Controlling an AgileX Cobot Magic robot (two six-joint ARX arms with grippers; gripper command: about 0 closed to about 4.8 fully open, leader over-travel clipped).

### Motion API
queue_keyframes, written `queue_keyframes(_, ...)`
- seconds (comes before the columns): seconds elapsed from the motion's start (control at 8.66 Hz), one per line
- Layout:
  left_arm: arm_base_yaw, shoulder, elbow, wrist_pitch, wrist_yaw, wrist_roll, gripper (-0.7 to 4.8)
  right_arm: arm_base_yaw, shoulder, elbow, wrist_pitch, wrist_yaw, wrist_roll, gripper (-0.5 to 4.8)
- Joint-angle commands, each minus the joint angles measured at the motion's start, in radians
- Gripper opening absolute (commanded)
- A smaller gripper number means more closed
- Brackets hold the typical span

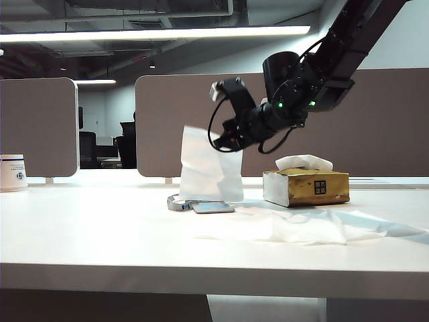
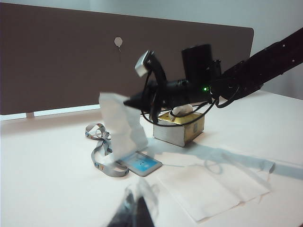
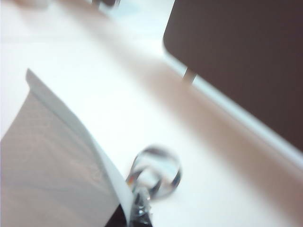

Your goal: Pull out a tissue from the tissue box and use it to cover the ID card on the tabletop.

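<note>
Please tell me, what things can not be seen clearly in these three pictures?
- Right gripper fingers: right wrist view blurred.
- Left gripper: cut off by the left wrist view's edge, blurred.
- ID card print: too small.
- Tissue box label characters: too small.

**Setting: open-plan office**

White desk surface (image 1: 100, 235) backed by grey-brown partition panels (image 1: 37, 124). Office chairs (image 1: 127, 144) in the dim area behind. Long ceiling strip lights (image 1: 154, 33), exposed ducting overhead. White cup (image 1: 12, 173) at desk edge.
</note>
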Motion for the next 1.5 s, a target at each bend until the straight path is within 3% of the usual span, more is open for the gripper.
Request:
queue_keyframes(0.12,0.000,0.000,0.002,0.011,0.005,-0.003,-0.05,0.011,-0.037,0.005,-0.192,-0.005,0.005,-0.01)
queue_keyframes(0.69,0.000,0.001,0.002,0.011,0.005,-0.003,-0.06,0.021,-0.099,0.005,-0.273,-0.005,0.005,-0.01)
queue_keyframes(0.81,0.000,0.000,0.002,0.011,0.005,-0.003,-0.06,0.020,-0.101,0.023,-0.088,0.057,0.005,-0.01)
queue_keyframes(1.27,0.000,0.001,0.002,0.011,0.005,-0.003,-0.06,0.014,-0.004,0.166,-0.042,0.083,0.005,-0.01)
queue_keyframes(1.39,0.000,0.001,0.002,0.011,0.005,-0.003,-0.06,0.013,0.059,0.245,-0.077,0.108,0.005,-0.01)
queue_keyframes(1.5,0.000,0.001,0.002,0.011,0.005,-0.003,-0.06,0.016,0.056,0.245,-0.213,0.086,0.005,-0.01)
